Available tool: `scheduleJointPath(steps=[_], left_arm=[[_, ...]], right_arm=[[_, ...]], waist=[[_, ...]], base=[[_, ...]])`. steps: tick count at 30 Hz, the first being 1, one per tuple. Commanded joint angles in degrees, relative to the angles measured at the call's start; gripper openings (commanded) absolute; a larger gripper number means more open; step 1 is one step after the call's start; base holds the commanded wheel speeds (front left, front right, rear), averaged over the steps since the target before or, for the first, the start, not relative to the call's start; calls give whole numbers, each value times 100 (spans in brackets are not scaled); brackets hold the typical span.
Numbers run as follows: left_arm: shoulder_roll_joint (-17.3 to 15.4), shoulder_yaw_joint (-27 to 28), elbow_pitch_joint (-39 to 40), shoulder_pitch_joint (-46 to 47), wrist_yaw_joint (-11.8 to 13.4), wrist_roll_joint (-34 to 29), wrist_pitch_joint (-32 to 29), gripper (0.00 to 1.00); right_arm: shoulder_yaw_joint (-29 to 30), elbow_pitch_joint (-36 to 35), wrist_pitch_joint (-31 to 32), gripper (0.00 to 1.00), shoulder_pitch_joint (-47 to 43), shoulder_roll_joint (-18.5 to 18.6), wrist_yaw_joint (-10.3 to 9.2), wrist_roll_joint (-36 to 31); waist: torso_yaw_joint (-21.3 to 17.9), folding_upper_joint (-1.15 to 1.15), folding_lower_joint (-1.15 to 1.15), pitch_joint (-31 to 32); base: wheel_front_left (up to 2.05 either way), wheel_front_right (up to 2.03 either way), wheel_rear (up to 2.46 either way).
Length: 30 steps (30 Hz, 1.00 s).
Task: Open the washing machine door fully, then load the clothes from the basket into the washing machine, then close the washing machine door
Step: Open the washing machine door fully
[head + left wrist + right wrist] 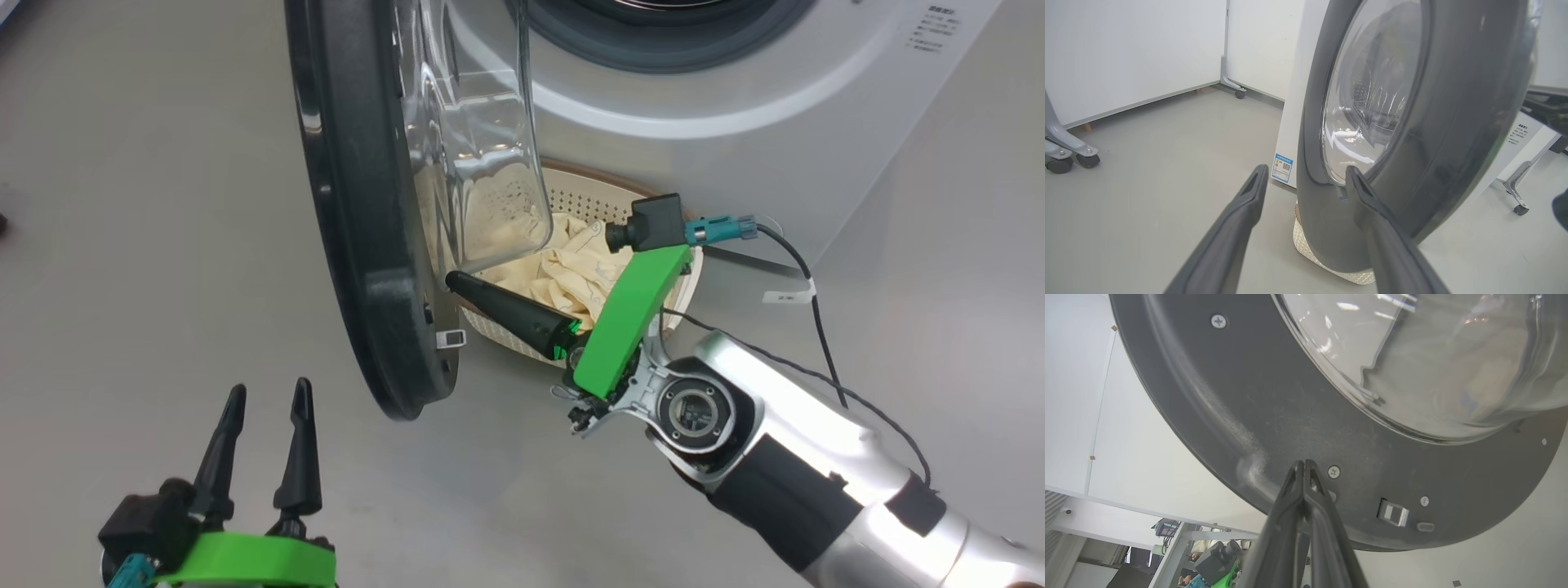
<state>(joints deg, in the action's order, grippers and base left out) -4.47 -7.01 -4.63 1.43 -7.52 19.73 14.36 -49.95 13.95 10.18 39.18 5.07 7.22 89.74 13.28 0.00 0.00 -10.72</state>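
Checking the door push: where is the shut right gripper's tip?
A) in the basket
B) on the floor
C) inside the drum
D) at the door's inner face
D: the right gripper has its tip at the dark inner face of the door, beside a screw.

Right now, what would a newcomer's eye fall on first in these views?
The washing machine door, black-rimmed and standing open edge-on, dominates the head view's upper middle. The shut right end effector has its tips at the door's inner face near the lower edge. Behind it, the basket of cream clothes sits on the floor in front of the washing machine.
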Motion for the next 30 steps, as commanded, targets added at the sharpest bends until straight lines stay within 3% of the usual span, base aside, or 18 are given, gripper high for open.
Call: scheduleJointPath(steps=[1,7,8,10,12,14,15,16,20,30], left_arm=[[-108,274,190,4,3,-6,63,100],[-131,345,205,-82,3,-25,63,100],[-135,359,206,-93,3,-26,63,100],[-142,367,206,-123,3,-29,63,100],[-151,376,205,-153,3,-31,63,100],[-156,400,209,-186,3,-31,63,100],[-156,400,209,-186,3,-31,63,100],[-161,394,209,-202,3,-32,63,100],[-176,414,184,-250,3,-34,63,100],[-236,500,170,-375,3,-35,63,100]], right_arm=[[35,-284,-156,0,29,21,26,-154],[-144,-623,-882,0,-53,559,26,-619],[-186,-657,-1052,4,-67,663,26,-696],[-271,-713,-1473,42,-90,877,26,-876],[-344,-754,-1862,55,-143,1078,26,-933],[-421,-742,-2177,93,-170,1277,26,-1012],[-421,-742,-2177,93,-170,1277,26,-1012],[-437,-717,-2296,100,-180,1376,26,-1083],[-286,-538,-2501,100,-295,1651,26,-1432],[1698,-362,-2516,100,-1349,1601,26,-3386]], waist=[[-99,0,0,62],[-275,0,0,165],[-304,0,0,184],[-345,0,0,231],[-392,0,0,268],[-452,0,0,300],[-452,0,0,300],[-472,0,0,314],[-565,0,0,395],[-817,0,0,527]], base=[[0,0,0],[0,0,0],[0,0,0],[0,0,0],[0,0,0],[0,0,0],[0,0,0],[0,0,0],[0,0,0],[0,0,0]])
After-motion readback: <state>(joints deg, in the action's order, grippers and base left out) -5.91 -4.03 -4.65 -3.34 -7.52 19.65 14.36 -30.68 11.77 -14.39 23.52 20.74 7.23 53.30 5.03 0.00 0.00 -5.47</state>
